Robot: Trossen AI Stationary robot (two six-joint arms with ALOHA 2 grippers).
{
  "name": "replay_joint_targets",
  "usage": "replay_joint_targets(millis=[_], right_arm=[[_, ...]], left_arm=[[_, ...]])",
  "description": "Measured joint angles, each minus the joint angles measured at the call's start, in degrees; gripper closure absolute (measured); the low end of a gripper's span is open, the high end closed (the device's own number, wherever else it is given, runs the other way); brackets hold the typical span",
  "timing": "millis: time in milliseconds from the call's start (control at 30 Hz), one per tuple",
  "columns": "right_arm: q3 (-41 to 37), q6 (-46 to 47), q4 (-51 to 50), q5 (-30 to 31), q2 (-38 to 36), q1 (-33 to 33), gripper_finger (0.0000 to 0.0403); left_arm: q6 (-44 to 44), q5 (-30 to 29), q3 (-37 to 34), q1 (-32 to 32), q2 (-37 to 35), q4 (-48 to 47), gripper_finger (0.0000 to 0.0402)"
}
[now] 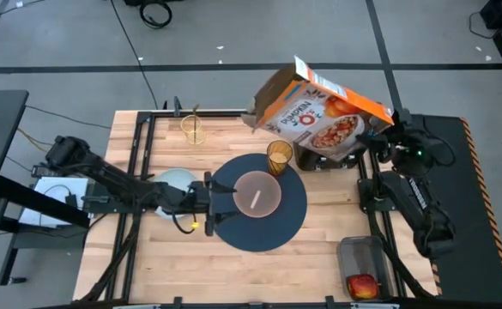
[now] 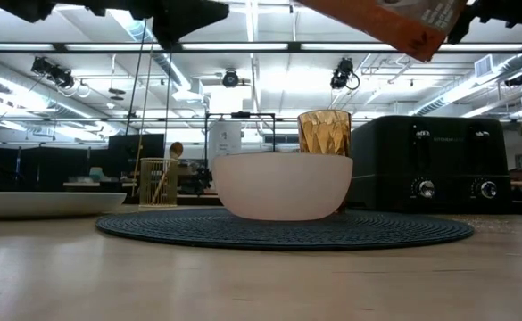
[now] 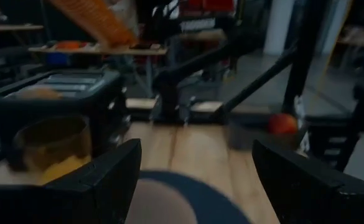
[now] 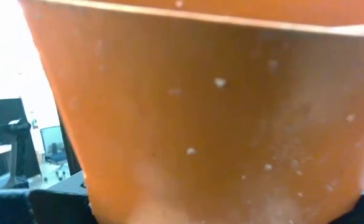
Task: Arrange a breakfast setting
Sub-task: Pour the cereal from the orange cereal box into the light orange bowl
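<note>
Cereal box [image 1: 319,116] hung tilted in the right gripper's [image 1: 388,129] clasp, beside the pink bowl [image 1: 257,193] on the mat [image 1: 289,225]. Pouring well meant bringing its mouth over the bowl first. Left gripper [image 1: 209,199] waited, fingers spread, at the bowl's edge.

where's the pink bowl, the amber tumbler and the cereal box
pink bowl [image 2: 282,185], low view, front wall
amber tumbler [image 1: 279,158], high view, open rim
cereal box [image 1: 323,120], high view, printed front face

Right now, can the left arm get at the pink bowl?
Probably yes. The left gripper sits open at the mat's left edge, facing the pink bowl, nothing between them. The cereal box in the right gripper hangs farther back, above the toaster.
</note>
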Motion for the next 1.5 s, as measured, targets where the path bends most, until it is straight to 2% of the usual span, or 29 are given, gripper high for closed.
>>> replay_joint_targets(millis=[300,533,733,1000,1367,1500], right_arm=[[-0.11,-1.99,-9.39,-1.92,-10.68,-0.14,0.0107],[-5.61,-1.48,-11.85,-1.47,-18.62,0.59,0.0107],[-8.28,-2.25,-16.61,-1.65,-22.72,5.35,0.0108],[-7.69,-4.04,-20.13,-1.75,-22.83,16.03,0.0108],[-7.69,-7.15,-21.76,-1.88,-22.81,39.05,0.0108],[-7.69,-8.44,-21.78,-0.85,-22.84,42.29,0.0108]], left_arm=[[-0.61,-6.39,0.0,-0.88,-8.19,-15.29,0.0091],[-1.9,-4.96,-0.02,2.81,-11.36,-19.89,0.0091],[-2.26,-3.3,-0.01,4.68,-11.38,-20.3,0.0091],[-6.03,-3.24,-0.01,4.76,-11.38,-21.42,0.0091],[-17.0,-4.17,0.0,4.67,-11.37,-18.8,0.0091],[-20.41,-5.81,0.0,4.6,-10.82,-16.31,0.0091]])
